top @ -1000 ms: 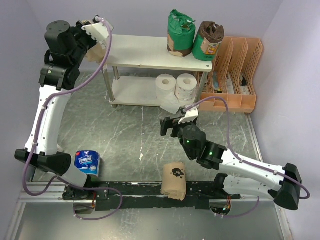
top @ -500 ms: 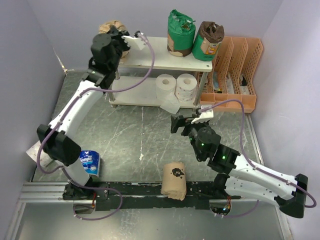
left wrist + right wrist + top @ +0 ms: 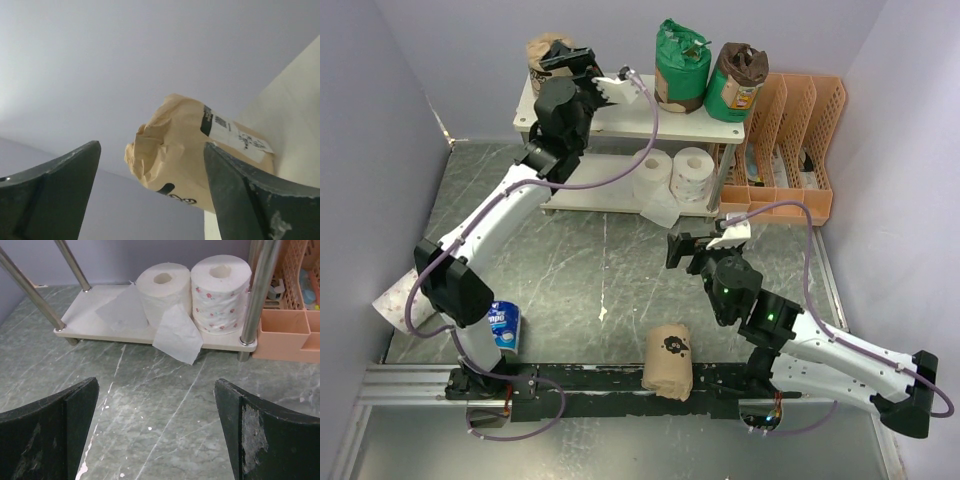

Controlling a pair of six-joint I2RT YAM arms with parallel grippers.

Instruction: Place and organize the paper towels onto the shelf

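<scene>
Reaching further than a moment ago, left gripper (image 3: 563, 57) is at the shelf's (image 3: 620, 105) top-left end, jaws now spread in front of the tan-wrapped roll (image 3: 170, 150). Roll stands there, crumpled top, white barcode label. Right gripper (image 3: 685, 250) spread, barely moved.

paper towels (image 3: 682, 68) on two-tier shelf (image 3: 690, 125)

Robot lab bench: plain lilac walls (image 3: 380, 90) box in a marbled tabletop (image 3: 580, 275).

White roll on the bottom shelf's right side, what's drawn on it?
The white paper towel roll has tiny pink-red flowers; right wrist view shows it best.
</scene>
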